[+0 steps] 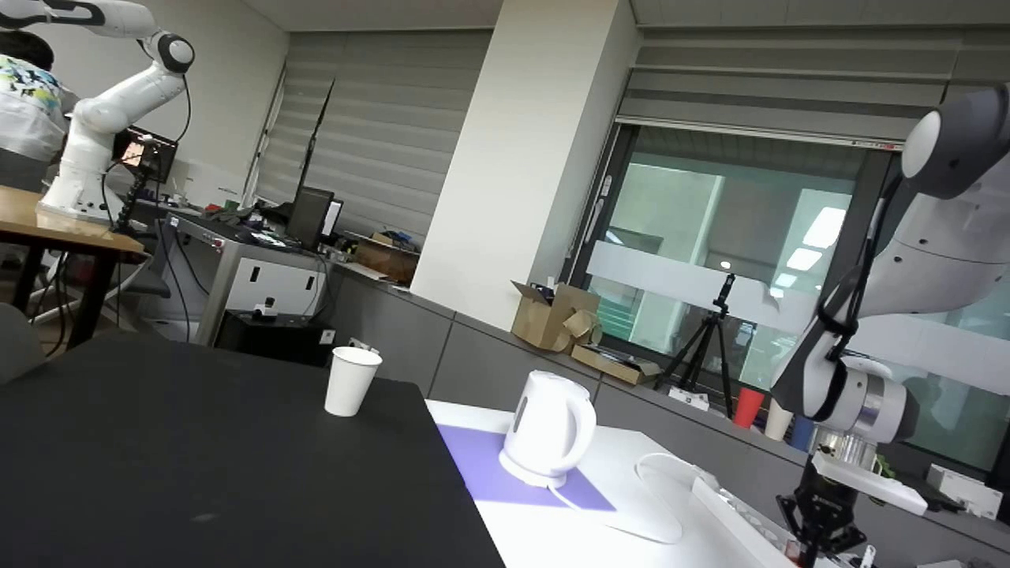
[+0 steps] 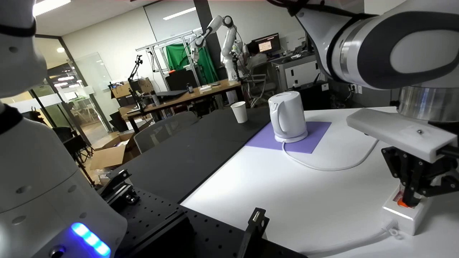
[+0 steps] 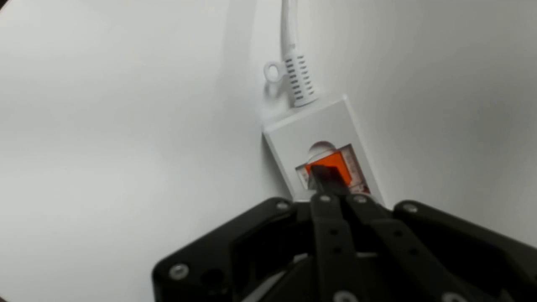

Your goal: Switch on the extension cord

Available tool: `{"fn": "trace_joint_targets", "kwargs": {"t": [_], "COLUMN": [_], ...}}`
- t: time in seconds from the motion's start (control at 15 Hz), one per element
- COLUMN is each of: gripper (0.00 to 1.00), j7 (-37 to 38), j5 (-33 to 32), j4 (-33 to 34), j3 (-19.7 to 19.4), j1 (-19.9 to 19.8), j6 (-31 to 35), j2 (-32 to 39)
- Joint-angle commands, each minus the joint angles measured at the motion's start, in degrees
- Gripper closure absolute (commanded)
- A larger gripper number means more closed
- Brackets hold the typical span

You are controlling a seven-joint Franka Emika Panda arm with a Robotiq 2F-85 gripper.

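The extension cord (image 3: 303,132) lies beneath the end effector (image 3: 328,178).

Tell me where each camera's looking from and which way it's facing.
In an exterior view: seemingly over the black tabletop, toward kettle and window; arm and jaws at right.
In an exterior view: by the robot's base, across the white tabletop toward the cup; base, arm and jaws show.
Wrist view: carried on the arm, facing down at the extension cord; shut jaws show at bottom.
Shared by both exterior views: kettle, cup, purple mat.
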Motion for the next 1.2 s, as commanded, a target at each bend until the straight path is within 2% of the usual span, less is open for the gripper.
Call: {"fn": "trace_joint_targets", "kwargs": {"t": [0.0, 0.33, 0.8, 1.13], "gripper": [1.00, 1.00, 1.00, 1.00], "j7": [2.33, 3.54, 5.67, 6.08], "j5": [-0.85, -0.29, -1.03, -3.32], "j4": [4.09, 3.87, -3.22, -7.85], "j3": [-1.92, -2.17, -3.83, -6.57], "j1": [1.09, 2.38, 8.50, 14.67], "j6": [2.48, 1.06, -0.41, -0.09], "j2": [7.89, 6.36, -5.04, -11.89]}}
